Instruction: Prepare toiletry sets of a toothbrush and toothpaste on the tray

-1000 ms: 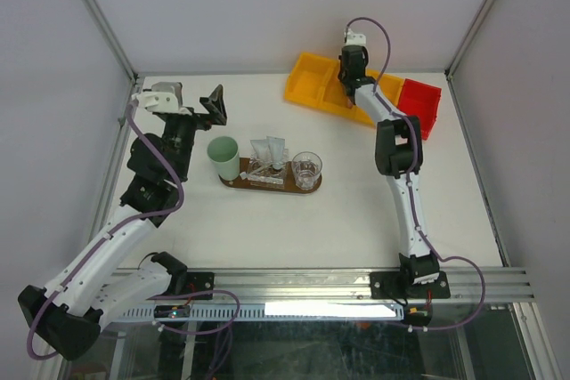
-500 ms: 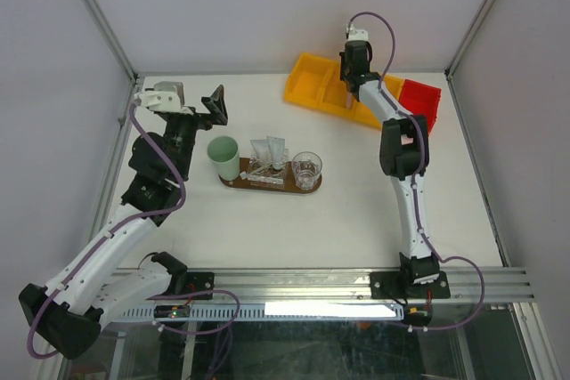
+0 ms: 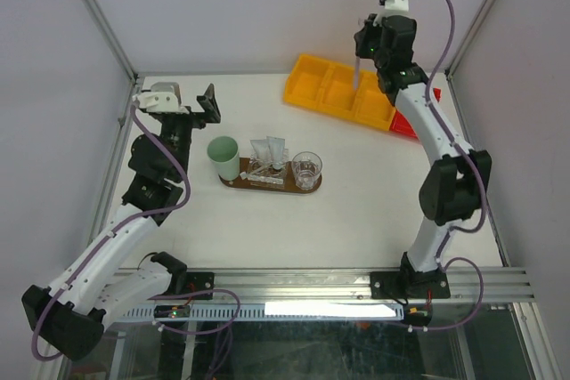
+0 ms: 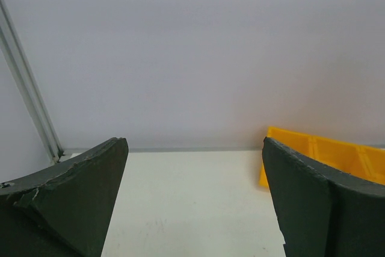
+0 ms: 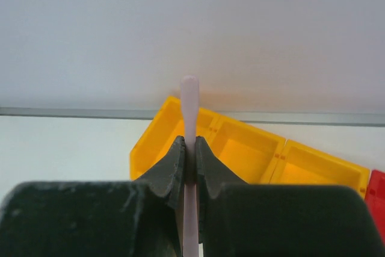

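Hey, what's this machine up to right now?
The right gripper is shut on a slim pale toothbrush and holds it in the air above the yellow bin at the back. The left gripper hangs open on the far left, with nothing in it. In the middle, white tubes and a clear glass stand on the brown tray. This toothbrush is not there yet.

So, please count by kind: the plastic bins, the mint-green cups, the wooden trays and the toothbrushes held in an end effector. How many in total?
Plastic bins: 2, the yellow bin and the red bin
Mint-green cup: 1
Wooden tray: 1
Toothbrush held in the right end effector: 1
Total: 5
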### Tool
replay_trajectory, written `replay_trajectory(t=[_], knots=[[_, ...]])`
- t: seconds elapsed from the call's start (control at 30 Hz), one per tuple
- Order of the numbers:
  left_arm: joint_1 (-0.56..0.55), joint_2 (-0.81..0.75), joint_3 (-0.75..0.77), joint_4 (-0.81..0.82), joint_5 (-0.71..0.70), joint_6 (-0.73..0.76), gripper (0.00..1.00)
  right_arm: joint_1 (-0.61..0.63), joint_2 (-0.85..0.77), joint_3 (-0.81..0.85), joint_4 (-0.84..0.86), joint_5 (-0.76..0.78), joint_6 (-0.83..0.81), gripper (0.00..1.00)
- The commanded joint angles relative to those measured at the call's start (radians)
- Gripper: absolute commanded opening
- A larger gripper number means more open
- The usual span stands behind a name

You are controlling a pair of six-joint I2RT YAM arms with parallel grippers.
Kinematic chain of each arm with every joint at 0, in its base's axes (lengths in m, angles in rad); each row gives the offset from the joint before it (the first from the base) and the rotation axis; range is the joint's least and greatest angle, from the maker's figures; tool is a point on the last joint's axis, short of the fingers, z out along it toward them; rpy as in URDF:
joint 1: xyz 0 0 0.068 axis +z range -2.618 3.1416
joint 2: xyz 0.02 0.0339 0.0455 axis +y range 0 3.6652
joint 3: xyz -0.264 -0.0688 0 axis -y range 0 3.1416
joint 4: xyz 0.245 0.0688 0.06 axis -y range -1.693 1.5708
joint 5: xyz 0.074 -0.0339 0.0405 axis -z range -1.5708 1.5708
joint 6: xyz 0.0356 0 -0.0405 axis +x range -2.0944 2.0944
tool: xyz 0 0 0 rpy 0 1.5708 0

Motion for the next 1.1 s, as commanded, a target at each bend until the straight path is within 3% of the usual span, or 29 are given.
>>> replay_trajectory(t=[0.0,0.23,0.4,0.57,0.77,0.93,1.07], knots=[[0.032,-0.018,-0.001,0.059,-0.006,0.002,0.99,-0.003,-0.243,-0.199,0.062,-0.094,0.092,0.0],[0.06,-0.036,-0.003,0.06,0.004,-0.016,0.99,-0.002,-0.624,-0.624,0.178,-0.361,0.05,0.0],[0.067,-0.035,-0.002,0.057,0.003,-0.019,0.99,0.007,-0.779,-0.754,0.198,-0.51,0.123,0.0],[0.078,-0.051,0.007,0.043,0.011,-0.023,0.99,0.049,-0.815,-0.858,0.271,-0.681,0.127,0.0],[0.1,-0.046,0.017,0.027,0.043,-0.045,0.99,0.16,-0.793,-0.868,0.298,-0.717,0.169,0.0],[0.101,-0.006,0.085,-0.065,0.224,-0.096,0.99,0.27,-0.774,-0.856,0.346,-0.658,0.247,0.0],[0.101,0.032,0.12,-0.098,0.372,-0.134,0.99,0.338,-0.751,-0.859,0.406,-0.645,0.172,0.0]])
